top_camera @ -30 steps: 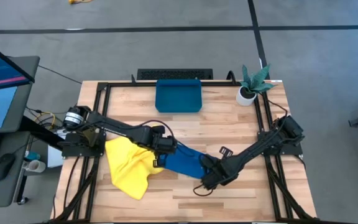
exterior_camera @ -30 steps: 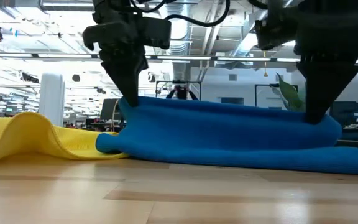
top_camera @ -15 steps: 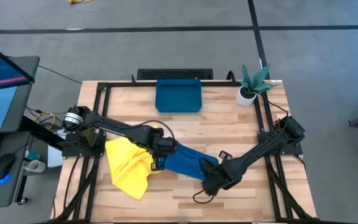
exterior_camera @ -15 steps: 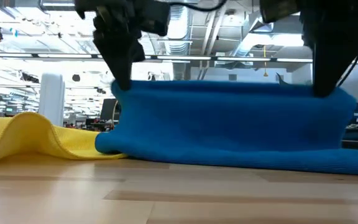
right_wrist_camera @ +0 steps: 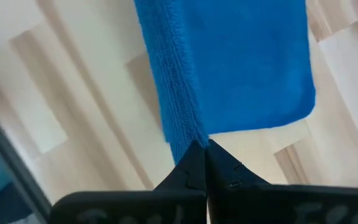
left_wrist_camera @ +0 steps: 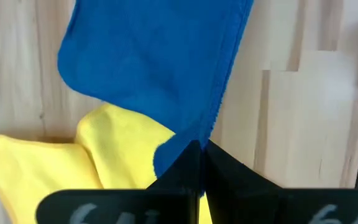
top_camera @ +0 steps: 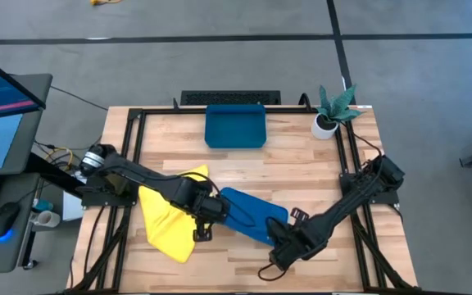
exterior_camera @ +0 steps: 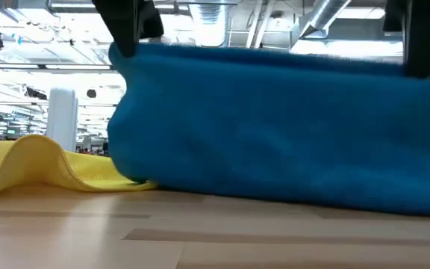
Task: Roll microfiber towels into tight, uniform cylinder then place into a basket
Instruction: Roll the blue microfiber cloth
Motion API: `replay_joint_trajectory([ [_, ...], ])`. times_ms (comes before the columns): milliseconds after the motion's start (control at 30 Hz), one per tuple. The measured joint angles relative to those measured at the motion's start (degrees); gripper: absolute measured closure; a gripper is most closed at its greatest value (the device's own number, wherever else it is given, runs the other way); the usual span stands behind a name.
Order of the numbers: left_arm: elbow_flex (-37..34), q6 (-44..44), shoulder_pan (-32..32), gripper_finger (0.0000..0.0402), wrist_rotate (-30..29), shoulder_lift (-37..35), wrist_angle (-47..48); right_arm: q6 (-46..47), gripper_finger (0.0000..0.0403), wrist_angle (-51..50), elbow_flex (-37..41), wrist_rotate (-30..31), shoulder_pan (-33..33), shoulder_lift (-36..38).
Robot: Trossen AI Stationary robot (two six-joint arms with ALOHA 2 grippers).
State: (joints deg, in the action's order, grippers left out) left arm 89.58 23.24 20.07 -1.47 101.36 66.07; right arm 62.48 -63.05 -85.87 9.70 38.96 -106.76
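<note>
The blue microfiber towel (top_camera: 251,215) is stretched between my two grippers near the table's middle. In the low view this blue towel (exterior_camera: 275,127) hangs as a broad sheet with its lower part on the wood. My left gripper (top_camera: 202,216) is shut on its left end and my right gripper (top_camera: 283,246) is shut on its right end. The yellow towel (top_camera: 167,220) lies crumpled on the table at the left, partly under the blue one. The dark teal basket (top_camera: 235,125) stands at the far edge, centre. My left gripper pinches the blue towel's left corner (left_wrist_camera: 190,138) between its two shut fingers, coming from above and pointing down. The cloth hangs from there toward the table. My right gripper pinches the towel's hemmed edge at the right corner (right_wrist_camera: 180,137) between its two shut fingers, also from above. The top edge (exterior_camera: 275,54) runs drawn out between both grippers, and the lower part (exterior_camera: 290,198) rests on the table.
A small white pot with a green plant (top_camera: 332,112) stands at the far right corner. A dark keyboard-like bar (top_camera: 230,97) lies behind the basket. Bare wood lies along the near edge and between the towel and the basket.
Both grippers have risen and come toward the table's near edge, staying shut on the blue towel. Its held edge has gone up with them, and the cloth has spread from a low heap into a tall hanging sheet. Its lower part and the yellow towel have stayed on the table.
</note>
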Motion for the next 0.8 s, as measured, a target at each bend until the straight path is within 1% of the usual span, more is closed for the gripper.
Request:
replay_joint_trajectory([
  [133, 0.4, -0.1, 0.6, 0.0402, -3.3, 0.0, 0.3, -1.3, 0.0396, -1.3, -0.4, 0.4, -0.1, -0.1],
  [300, -4.1, -1.4, -0.7, 0.0402, -6.4, 0.0, -1.9, -1.1, 0.0396, -3.0, 0.0, 1.1, -2.0, -2.2],
  [467, -8.5, -4.0, -3.2, 0.0402, -6.8, 0.0, -7.7, -1.4, 0.0396, -4.7, -0.1, 0.5, -3.3, -4.5],
  [600, -10.6, -5.6, -5.1, 0.0401, -6.8, -0.1, -11.1, -1.4, 0.0396, -7.1, -0.1, 0.0, -4.4, -6.0],
  [800, -13.2, -7.2, -7.4, 0.0402, -6.7, 0.0, -13.9, -1.5, 0.0396, -8.5, -0.1, 0.0, -6.3, -8.6],
])
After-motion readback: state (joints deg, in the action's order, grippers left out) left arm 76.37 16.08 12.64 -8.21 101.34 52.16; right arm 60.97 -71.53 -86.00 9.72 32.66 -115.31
